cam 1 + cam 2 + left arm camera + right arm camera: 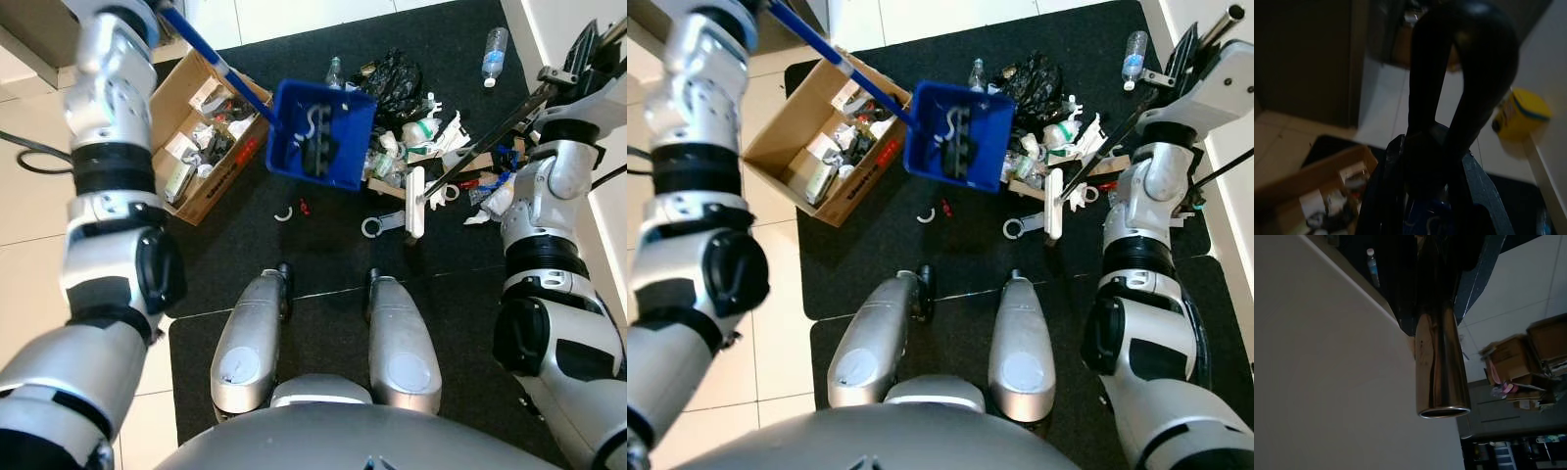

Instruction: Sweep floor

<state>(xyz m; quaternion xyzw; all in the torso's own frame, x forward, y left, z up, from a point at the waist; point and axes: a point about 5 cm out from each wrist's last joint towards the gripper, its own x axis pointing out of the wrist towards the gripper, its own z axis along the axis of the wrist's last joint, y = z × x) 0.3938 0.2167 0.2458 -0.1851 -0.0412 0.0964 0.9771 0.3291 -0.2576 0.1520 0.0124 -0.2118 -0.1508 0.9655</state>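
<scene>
The left gripper point(1449, 147) has its fingers point(1425, 88) pinched around the dark handle of the blue dustpan point(323, 132), up near the top left of the head views. The handle point(220, 64) runs diagonally from there down to the right, so the pan hangs above the black mat point(323, 255) with its open side showing, a few small dark and white bits sitting in it. Just left of the pan sits an open cardboard box point(196, 132) stuffed with scraps, straddling the mat edge and the tile floor point(24, 206). Right of the pan there's a trash pile point(411, 127): a black plastic bag, crumpled paper, bits of packaging. A clear plastic bottle point(495, 54) lies further back on the mat. The broom point(460, 162) slants from the upper right down to the left, its white head point(415, 201) held above the mat beside the pile. The right gripper point(1435, 293) is up on the broom's shiny metal pole point(1442, 382), but can't tell how its fingers sit.
</scene>
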